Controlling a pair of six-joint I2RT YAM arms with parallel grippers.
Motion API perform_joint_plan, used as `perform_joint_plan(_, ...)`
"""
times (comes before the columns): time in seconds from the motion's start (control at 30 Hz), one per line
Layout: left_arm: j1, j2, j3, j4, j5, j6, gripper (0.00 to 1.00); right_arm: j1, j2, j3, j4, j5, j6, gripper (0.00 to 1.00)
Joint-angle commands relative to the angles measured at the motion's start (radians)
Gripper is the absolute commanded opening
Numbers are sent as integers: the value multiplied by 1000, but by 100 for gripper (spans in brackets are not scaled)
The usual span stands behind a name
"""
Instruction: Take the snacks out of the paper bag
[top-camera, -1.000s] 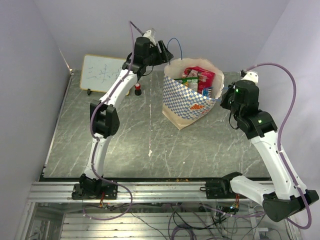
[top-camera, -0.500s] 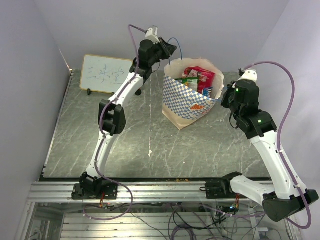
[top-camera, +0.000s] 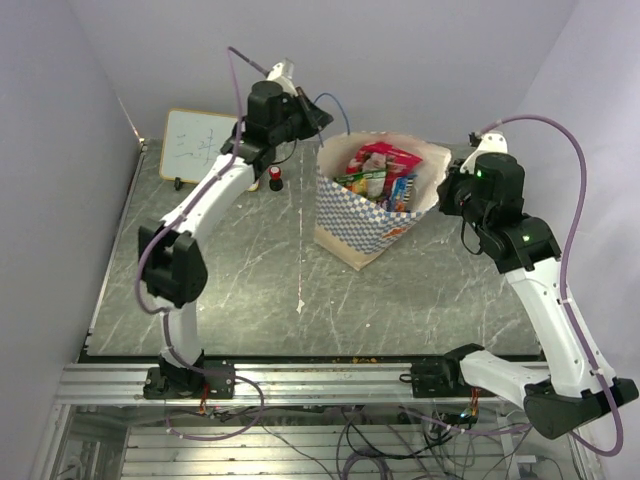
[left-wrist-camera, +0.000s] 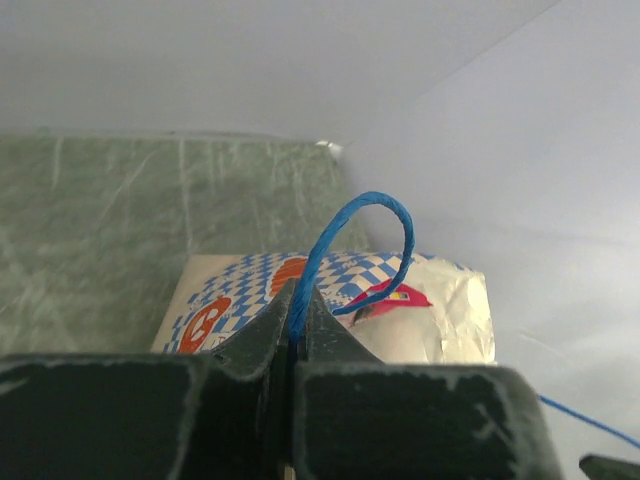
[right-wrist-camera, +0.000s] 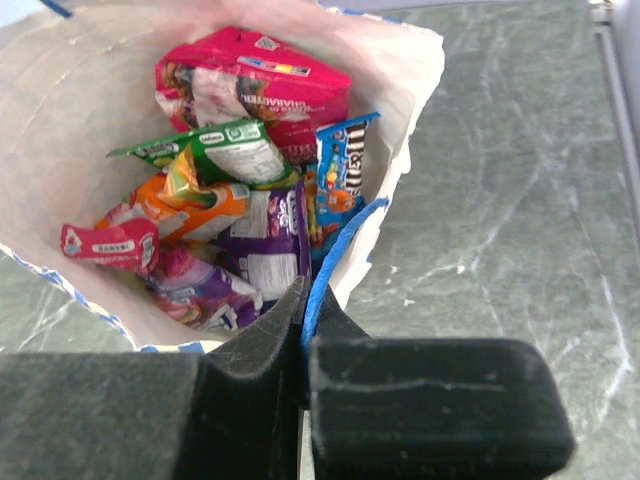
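Bag-opening step: left gripper (left-wrist-camera: 298, 297) and right gripper (right-wrist-camera: 303, 300) each clamp a cord handle (left-wrist-camera: 372, 205) of the paper bag (top-camera: 362, 218) near the far edge — next, one likely releases to reach the snacks (right-wrist-camera: 250, 100).

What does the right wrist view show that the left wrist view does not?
Only the right wrist: the snacks lying inside the open bag. Only the left wrist: the bag's outside, with its checkered band and orange logo. Both: the grey table, and an end effector shut on a blue handle: the right end effector on one, the left end effector on the other.
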Motion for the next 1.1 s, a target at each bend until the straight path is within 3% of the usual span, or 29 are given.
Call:
perform_joint_plan(0.0, 83, -228, -116, -29, -11, -28, 7, -2, 18, 100, 31, -148, -27, 0)
perform_joint_plan(0.27, 186, -600, -477, -143, -27, -24, 7, 9, 136, 120, 103, -537, 106, 0)
perform_joint_plan(0.5, 286, -817, -624, -348, -7, 6, 7, 202, 206, 124, 180, -484, 168, 0)
perform_joint_plan(0.87, 318, -784, -504, -695, -8, 66, 21, 221, 221, 128, 104, -328, 208, 0)
perform_joint_plan(1.07, 352, -715, -379, -838, -89, 152, 42, 220, 257, 154, 98, -353, 249, 4)
